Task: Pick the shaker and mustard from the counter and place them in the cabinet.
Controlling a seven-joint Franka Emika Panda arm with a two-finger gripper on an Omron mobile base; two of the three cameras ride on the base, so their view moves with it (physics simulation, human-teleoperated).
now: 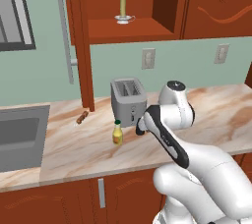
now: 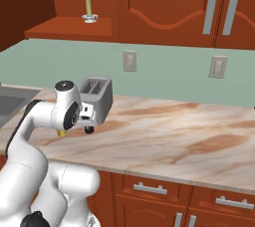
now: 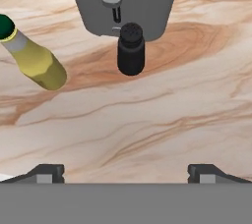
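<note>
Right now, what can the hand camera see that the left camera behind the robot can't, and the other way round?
The hand view alone gives the whole black shaker, standing on the counter just in front of the toaster, with the open gripper hanging above. The left base view alone gives the cabinet, the candle on its shelf, and the sink. Both show the mustard, toaster and counter.

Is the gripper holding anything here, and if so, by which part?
Nothing is held. The gripper is open above the counter, with the shaker and mustard standing apart from its fingers.
</note>
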